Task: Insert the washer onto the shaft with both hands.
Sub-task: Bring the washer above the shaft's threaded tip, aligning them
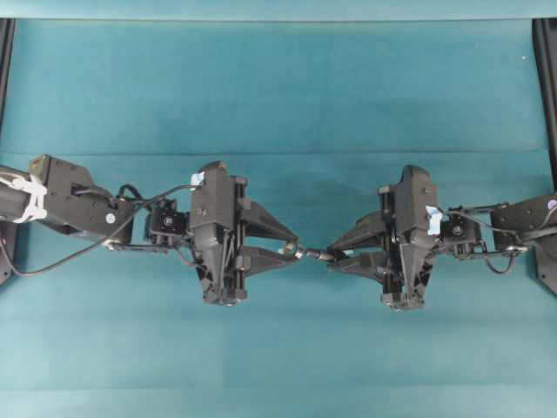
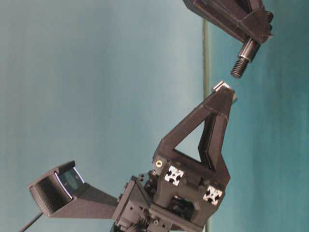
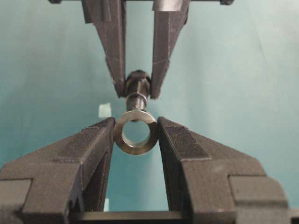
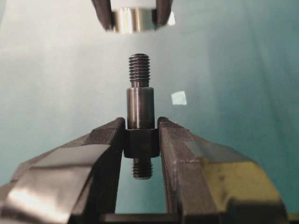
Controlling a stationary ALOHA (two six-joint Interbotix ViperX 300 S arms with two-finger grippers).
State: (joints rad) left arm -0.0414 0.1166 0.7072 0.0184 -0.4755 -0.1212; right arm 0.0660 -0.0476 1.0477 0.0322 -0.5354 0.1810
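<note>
Matte ridged end effector [image 3: 136,135] grips shiny round washer [image 3: 135,132]; threaded shaft [image 4: 140,114] opp.

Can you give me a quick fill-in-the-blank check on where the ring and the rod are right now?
1. The left claw holds the ____ between its fingers.
2. The right claw is closed on the rod at its thick ____ section.
3. The free end of the rod facing the ring is ____, with ridges around it.
4. The ring is ____ on the rod; a gap shows between them in the right wrist view.

Missing words: ring; middle; threaded; not yet
</note>
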